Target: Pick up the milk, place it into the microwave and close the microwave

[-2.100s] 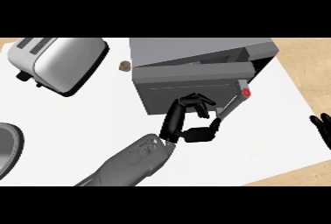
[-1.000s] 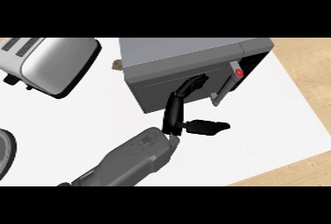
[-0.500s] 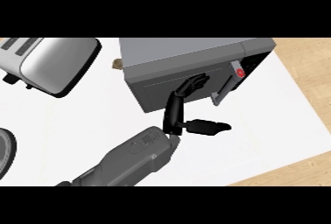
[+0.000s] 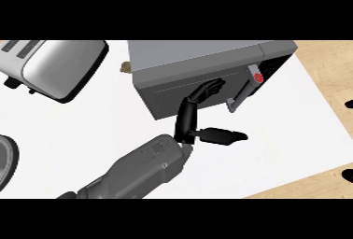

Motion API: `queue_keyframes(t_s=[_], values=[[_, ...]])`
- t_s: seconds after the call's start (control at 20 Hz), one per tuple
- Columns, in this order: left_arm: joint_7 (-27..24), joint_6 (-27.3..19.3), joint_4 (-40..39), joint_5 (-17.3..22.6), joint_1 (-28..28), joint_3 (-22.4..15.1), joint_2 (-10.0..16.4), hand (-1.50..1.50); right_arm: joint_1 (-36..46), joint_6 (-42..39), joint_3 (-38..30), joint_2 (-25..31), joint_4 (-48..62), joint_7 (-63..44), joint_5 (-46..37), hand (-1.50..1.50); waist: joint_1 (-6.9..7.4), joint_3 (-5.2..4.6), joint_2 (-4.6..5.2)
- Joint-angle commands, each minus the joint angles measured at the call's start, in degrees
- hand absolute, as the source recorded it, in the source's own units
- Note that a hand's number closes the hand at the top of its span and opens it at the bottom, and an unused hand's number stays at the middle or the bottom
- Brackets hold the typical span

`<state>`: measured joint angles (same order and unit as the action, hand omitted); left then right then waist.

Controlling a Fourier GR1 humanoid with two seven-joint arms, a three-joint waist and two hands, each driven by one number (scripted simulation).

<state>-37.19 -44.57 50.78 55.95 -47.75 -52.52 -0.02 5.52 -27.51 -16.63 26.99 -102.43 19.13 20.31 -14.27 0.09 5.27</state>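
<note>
One hand is working: your left hand (image 4: 187, 116) is open, its straight fingers (image 4: 207, 88) pressed flat against the microwave (image 4: 200, 56) door (image 4: 165, 95), thumb sticking out to the right. The door looks shut. You cannot see the milk. A toaster (image 4: 55, 65) stands on the table (image 4: 82, 126), well left of the hand. Your right hand (image 4: 349, 103) barely shows at the right edge, so you cannot tell its state.

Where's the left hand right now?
Centre of the head view: the left hand rests its straight fingers on the front door of the microwave, just left of the handle.
</note>
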Motion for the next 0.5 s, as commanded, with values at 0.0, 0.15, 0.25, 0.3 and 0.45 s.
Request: queue_keyframes(t_s=[0.0,0.15,0.25,0.3,0.45], values=[[0.37,-0.73,-4.77,2.49,-3.84,4.22,0.02,-1.50,0.79,-1.95,0.09,0.24,2.80,-1.26,3.76,-1.50,-0.66,-0.10,0.43],[-0.30,-1.07,-5.06,3.12,-4.03,4.09,0.02,-1.50,2.27,-2.44,-0.41,0.84,3.93,-1.93,5.63,-1.50,-1.00,-0.15,0.31],[-0.83,-0.67,-5.80,3.12,-4.44,3.95,0.02,-1.50,3.05,-2.77,-0.95,1.67,5.49,-2.38,6.19,-1.50,-0.58,-0.10,0.50],[-1.88,-0.78,-5.45,3.28,-3.51,3.54,0.02,-1.50,3.69,-3.82,-0.73,1.82,5.83,-2.37,7.57,-1.50,-0.52,-0.13,0.50],[-2.01,-0.92,-5.77,4.13,-3.92,3.58,0.02,-1.50,4.41,-4.36,-2.18,2.99,7.72,-2.75,9.19,-1.50,-1.31,-0.07,0.26]])
